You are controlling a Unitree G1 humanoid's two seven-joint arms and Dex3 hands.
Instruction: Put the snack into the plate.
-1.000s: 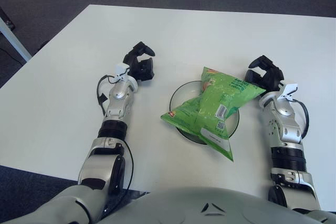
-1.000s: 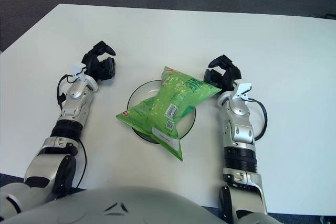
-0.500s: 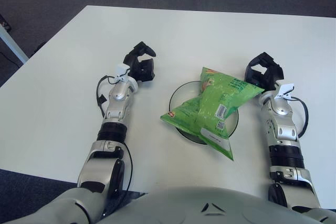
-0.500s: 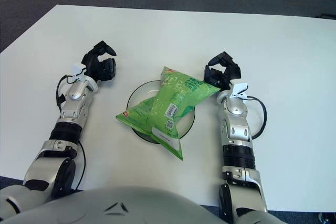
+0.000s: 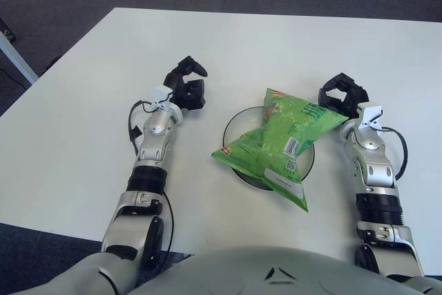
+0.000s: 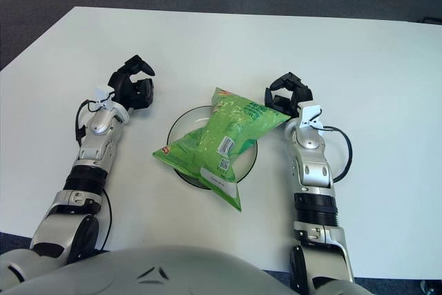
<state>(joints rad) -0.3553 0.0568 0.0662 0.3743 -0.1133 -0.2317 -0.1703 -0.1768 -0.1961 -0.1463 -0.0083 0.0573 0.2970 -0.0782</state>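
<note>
A green snack bag (image 5: 280,139) lies across a dark-rimmed plate (image 5: 228,128) at the table's middle, with its lower end hanging over the plate's near edge. My right hand (image 5: 343,94) hovers just behind the bag's upper right corner, its fingers loosely curled and holding nothing. My left hand (image 5: 186,86) shows to the left of the plate, a short gap away, with fingers relaxed and empty.
The white table (image 5: 276,46) spreads wide behind and to both sides of the plate. Its left edge runs diagonally at the far left, with dark carpet (image 5: 62,5) beyond it.
My right hand has shifted slightly left and farther back, closer to the bag's corner. My left hand has edged a little forward. The bag and plate have not moved.
</note>
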